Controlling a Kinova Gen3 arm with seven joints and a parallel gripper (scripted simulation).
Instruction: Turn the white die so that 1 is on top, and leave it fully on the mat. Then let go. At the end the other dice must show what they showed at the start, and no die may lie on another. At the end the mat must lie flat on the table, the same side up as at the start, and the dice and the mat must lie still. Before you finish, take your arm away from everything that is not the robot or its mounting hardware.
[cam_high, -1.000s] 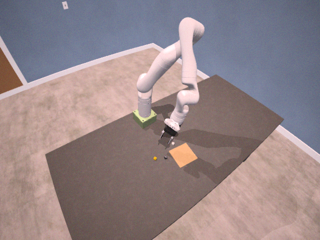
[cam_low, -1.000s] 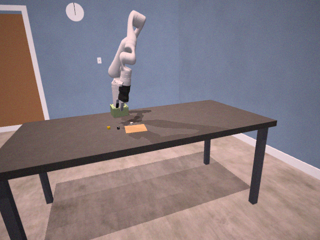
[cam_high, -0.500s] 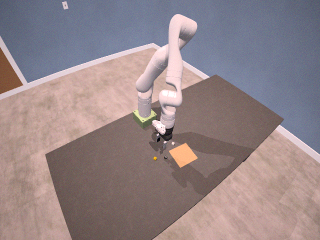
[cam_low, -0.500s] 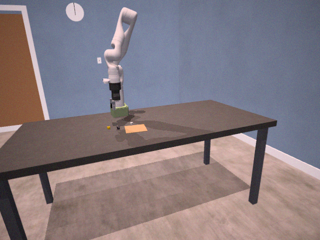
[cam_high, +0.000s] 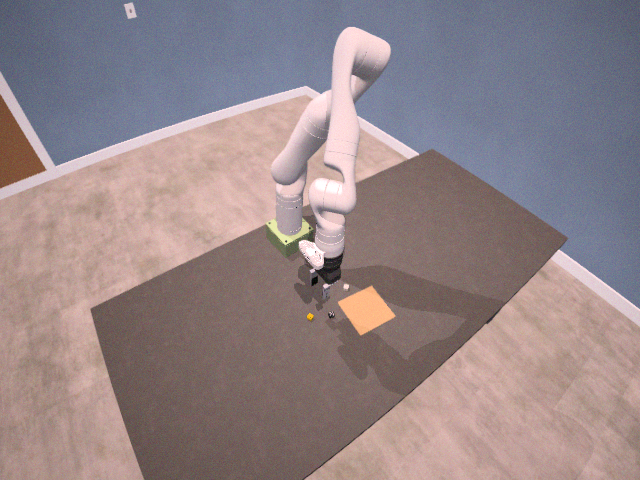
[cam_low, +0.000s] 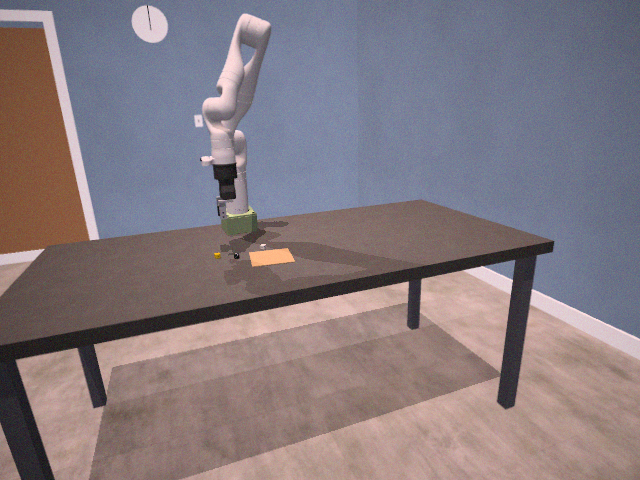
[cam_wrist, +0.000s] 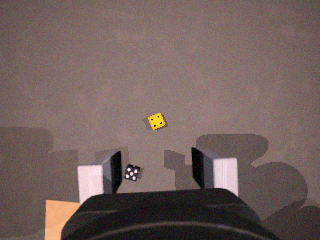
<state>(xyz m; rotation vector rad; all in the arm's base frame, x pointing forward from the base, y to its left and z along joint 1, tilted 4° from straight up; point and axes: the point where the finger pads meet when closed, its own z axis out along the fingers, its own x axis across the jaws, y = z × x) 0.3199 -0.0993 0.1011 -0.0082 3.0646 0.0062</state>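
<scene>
The gripper (cam_wrist: 158, 172) hangs above the table (cam_high: 206, 361) with its jaws spread to full width and nothing between them. In the wrist view its two pale fingers rise from the dark body at the bottom of the frame. A black die (cam_wrist: 132, 172) lies on the table just right of the left finger, showing white pips whose count is too small to tell. A yellow die (cam_wrist: 157, 121) sits higher, near the frame's centre, with four dark pips on top. A corner of the orange mat (cam_wrist: 55, 217) shows at lower left.

In the top view the gripper (cam_high: 319, 285) points down near the centre, below the green base (cam_high: 273, 238). The white die (cam_high: 345, 286) lies on the table just right of it, near the mat's (cam_high: 367, 310) upper corner but off the mat. Its top face cannot be read. The black die (cam_high: 331, 314) and the yellow die (cam_high: 310, 316) lie left of the mat, near each other.
</scene>
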